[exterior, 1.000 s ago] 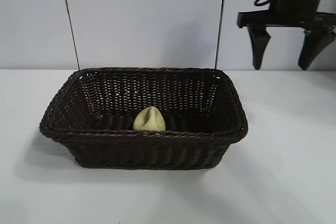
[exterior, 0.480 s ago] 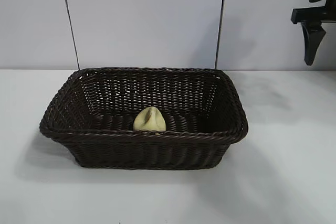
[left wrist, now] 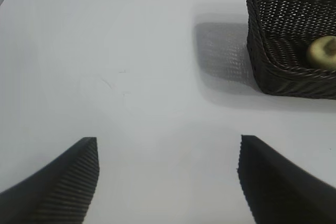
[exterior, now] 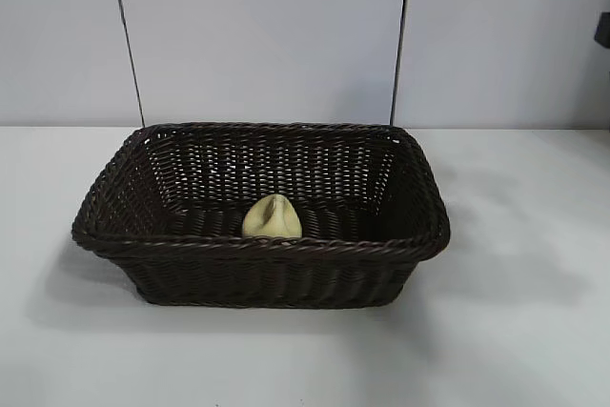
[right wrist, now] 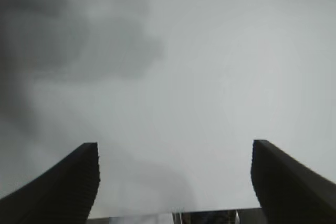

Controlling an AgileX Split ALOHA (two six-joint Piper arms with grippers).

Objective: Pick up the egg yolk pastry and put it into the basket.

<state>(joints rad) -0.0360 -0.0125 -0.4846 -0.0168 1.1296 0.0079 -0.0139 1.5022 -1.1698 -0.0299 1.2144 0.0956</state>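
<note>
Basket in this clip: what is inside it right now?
Only the egg yolk pastry lies inside the basket, near the front wall. The front rim hides the pastry's base and the floor just behind that wall.

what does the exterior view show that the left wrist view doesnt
Only the exterior view: the whole basket with all four sides, and the wall behind the table with its two dark vertical seams.

Only the left wrist view: the left claw, open and empty, hanging over bare table away from the basket, and the basket's shadow on the table.

Both: the egg yolk pastry lying inside the basket, part of the woven rim, and the white table.
</note>
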